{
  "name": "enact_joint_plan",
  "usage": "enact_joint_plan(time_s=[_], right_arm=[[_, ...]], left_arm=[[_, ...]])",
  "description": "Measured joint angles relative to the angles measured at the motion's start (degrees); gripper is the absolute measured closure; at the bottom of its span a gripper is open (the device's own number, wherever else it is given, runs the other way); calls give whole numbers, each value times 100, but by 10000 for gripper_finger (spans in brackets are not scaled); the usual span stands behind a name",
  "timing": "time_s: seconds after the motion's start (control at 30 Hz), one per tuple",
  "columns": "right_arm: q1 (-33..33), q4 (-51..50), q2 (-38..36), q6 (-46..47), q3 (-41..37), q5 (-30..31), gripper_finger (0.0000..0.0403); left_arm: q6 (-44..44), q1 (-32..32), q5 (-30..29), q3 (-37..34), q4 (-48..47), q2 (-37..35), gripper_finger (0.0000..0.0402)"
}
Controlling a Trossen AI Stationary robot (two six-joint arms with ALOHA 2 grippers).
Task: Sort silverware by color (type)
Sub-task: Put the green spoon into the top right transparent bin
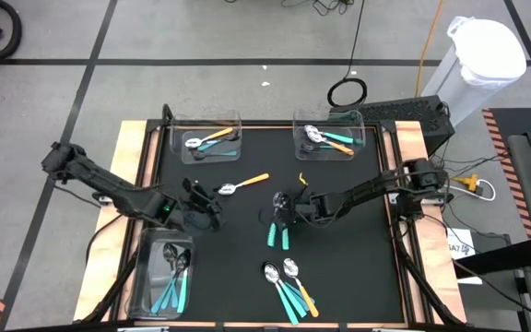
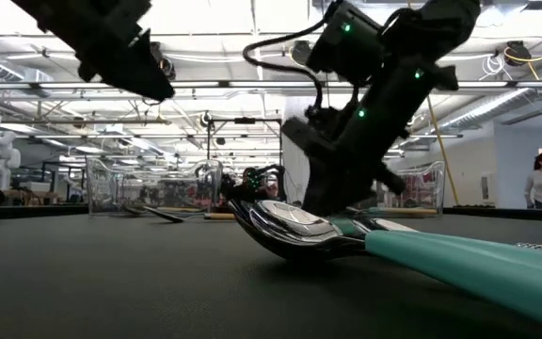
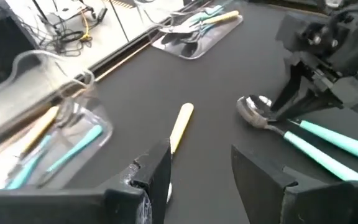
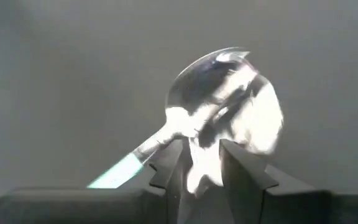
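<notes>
Two teal-handled spoons (image 1: 279,235) lie on the black mat near its middle. My right gripper (image 1: 279,207) slants down onto the bowl (image 4: 229,99) of one of them and is shut on it. My left gripper (image 3: 201,174) stands open above the mat's left half, just short of an orange-handled spoon (image 1: 242,184). That spoon lies flat, its handle (image 3: 182,124) pointing away from the fingers. One left finger hides its bowl in the left wrist view. My right gripper pinches the teal spoon between its two fingers at the bowl's narrow end (image 4: 197,146), beside the neck. The fingers (image 3: 291,93) come slanting down from the table's right side. The spoon lies on the mat with its teal handle (image 3: 340,137) trailing toward the near edge.
Clear bins holding spoons stand at the far left (image 1: 206,138), the far right (image 1: 330,136) and the near left (image 1: 164,277). Several loose spoons (image 1: 289,286) lie near the front edge. Bare mat lies between the two grippers.
</notes>
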Motion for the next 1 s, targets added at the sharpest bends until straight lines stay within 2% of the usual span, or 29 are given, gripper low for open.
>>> enact_joint_plan(time_s=[0.13, 0.23, 0.47, 0.67, 0.8, 1.0], right_arm=[[19, -191, -404, -66, 33, -11, 302], [115, -340, -454, -48, 27, -242, 288], [375, -598, -317, 445, 31, -337, 235], [422, -473, 60, 939, 44, -235, 210], [400, -296, 196, 760, 48, -146, 238], [274, -274, 179, 260, 46, -113, 342]], left_arm=[[38, 161, 368, -239, 1116, 324, 233], [182, 251, 661, -287, 1631, 674, 233], [153, 460, 693, -291, 2016, 1322, 233], [157, 597, 807, -291, 2157, 1415, 233], [319, 611, 804, -291, 2113, 1413, 233], [455, 727, 785, -291, 2121, 1413, 233]])
